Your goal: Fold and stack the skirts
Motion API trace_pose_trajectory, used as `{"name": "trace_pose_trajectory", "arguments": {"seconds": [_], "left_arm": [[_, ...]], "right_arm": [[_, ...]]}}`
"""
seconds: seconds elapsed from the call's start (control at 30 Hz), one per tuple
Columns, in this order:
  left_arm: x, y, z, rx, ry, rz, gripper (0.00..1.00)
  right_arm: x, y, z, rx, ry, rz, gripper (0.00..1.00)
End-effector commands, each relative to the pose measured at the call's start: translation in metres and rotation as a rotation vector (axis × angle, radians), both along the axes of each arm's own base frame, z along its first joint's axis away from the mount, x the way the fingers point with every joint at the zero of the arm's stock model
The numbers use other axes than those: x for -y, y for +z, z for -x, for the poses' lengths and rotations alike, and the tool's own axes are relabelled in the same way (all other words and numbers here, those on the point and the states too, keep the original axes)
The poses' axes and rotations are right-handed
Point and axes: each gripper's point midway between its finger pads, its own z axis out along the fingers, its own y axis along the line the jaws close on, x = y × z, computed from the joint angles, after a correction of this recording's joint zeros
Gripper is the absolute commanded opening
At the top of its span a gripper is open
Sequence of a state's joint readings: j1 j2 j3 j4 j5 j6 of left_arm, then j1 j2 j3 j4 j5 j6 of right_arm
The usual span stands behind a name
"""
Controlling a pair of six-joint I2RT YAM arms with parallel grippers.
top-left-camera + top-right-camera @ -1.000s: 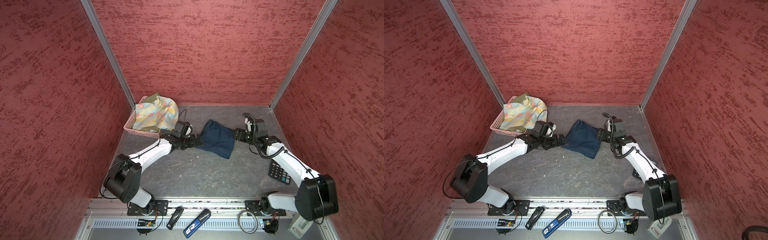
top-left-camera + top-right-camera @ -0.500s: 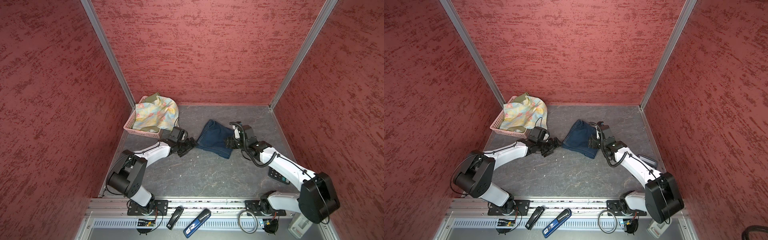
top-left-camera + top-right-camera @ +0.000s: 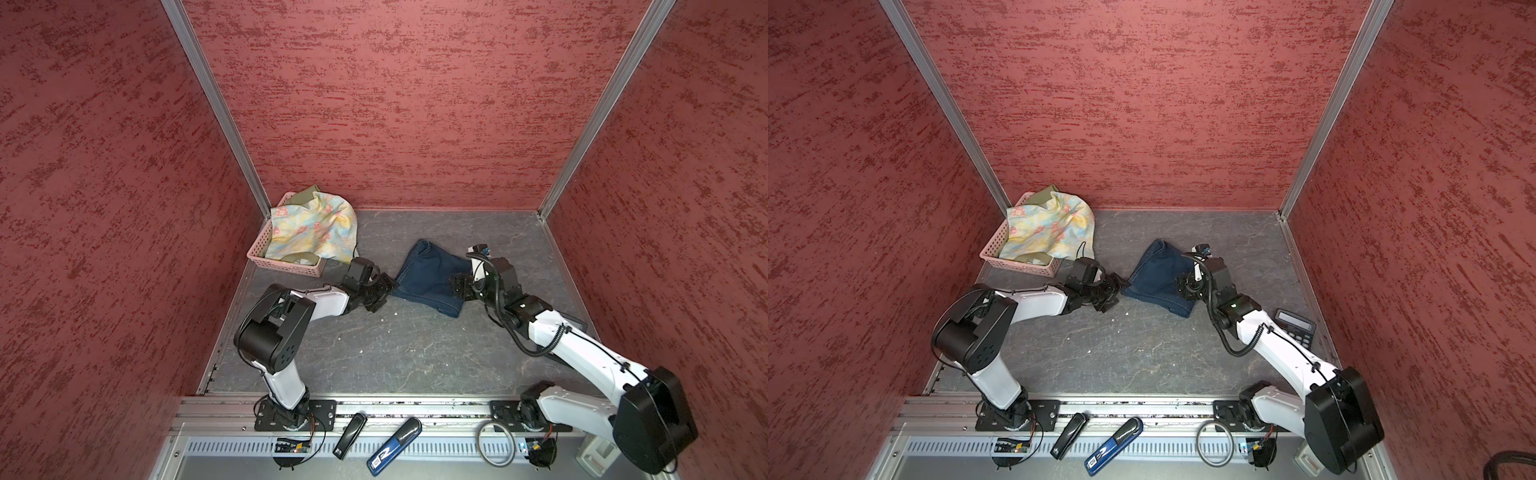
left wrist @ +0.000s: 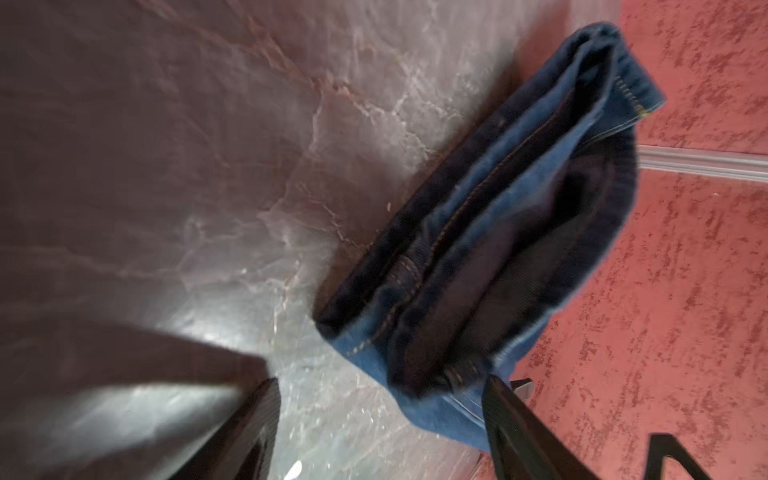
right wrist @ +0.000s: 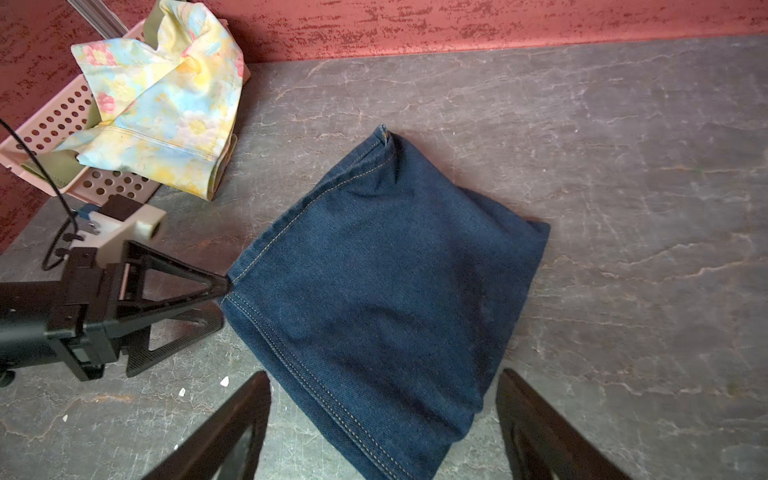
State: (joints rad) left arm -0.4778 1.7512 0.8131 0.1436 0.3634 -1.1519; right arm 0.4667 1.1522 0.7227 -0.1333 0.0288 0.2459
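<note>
Denim skirt (image 5: 386,270) mid-table, apparently folded (loosely). Left gripper (image 5: 224,305) has its jaws apart at the skirt's corner; right gripper (image 3: 460,286) is spread over it. Farther back, floral skirt (image 3: 311,228) and olive skirt (image 3: 305,195) lie unfolded in basket (image 3: 286,266). No stack yet.

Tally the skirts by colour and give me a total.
dark blue denim skirt: 1
pastel floral skirt: 1
olive green skirt: 1, mostly hidden under the floral one in the pink basket
Total: 3
</note>
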Motion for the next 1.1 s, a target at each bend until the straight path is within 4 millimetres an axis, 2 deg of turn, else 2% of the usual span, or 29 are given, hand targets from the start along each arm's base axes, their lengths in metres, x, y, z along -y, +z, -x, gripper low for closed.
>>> {"name": "trace_pose_trajectory", "arguments": {"seconds": [0.0,0.2,0.3,0.37,0.5,0.57,0.63,0.77,1.07], "left_arm": [[0.006,-0.006,-0.005,0.008,0.012,-0.005,0.72],[0.009,-0.018,-0.002,0.028,-0.006,-0.049,0.64],[0.01,-0.018,-0.004,0.065,-0.012,-0.044,0.63],[0.011,-0.016,-0.006,0.109,-0.032,-0.056,0.58],[0.014,-0.01,-0.017,0.226,-0.084,-0.113,0.39],[0.019,-0.007,-0.023,0.28,-0.12,-0.115,0.16],[0.022,-0.001,-0.028,0.307,-0.138,-0.117,0.01],[0.03,0.03,-0.033,0.383,-0.168,-0.104,0.0],[0.033,0.119,-0.035,0.523,-0.209,-0.127,0.0]], "right_arm": [[0.002,0.02,-0.006,0.089,-0.017,-0.004,0.86],[0.004,0.023,-0.006,0.105,-0.026,0.004,0.86],[0.004,0.021,-0.006,0.103,-0.024,0.002,0.86],[0.0,0.02,-0.005,0.105,-0.007,-0.005,0.86],[-0.007,0.021,-0.007,0.125,0.019,-0.012,0.86],[-0.012,0.021,-0.007,0.134,0.034,-0.009,0.86],[-0.017,0.021,-0.007,0.148,0.055,-0.008,0.86],[-0.025,0.021,-0.004,0.179,0.106,0.006,0.88],[-0.047,0.013,0.013,0.293,0.25,0.023,0.91]]}}
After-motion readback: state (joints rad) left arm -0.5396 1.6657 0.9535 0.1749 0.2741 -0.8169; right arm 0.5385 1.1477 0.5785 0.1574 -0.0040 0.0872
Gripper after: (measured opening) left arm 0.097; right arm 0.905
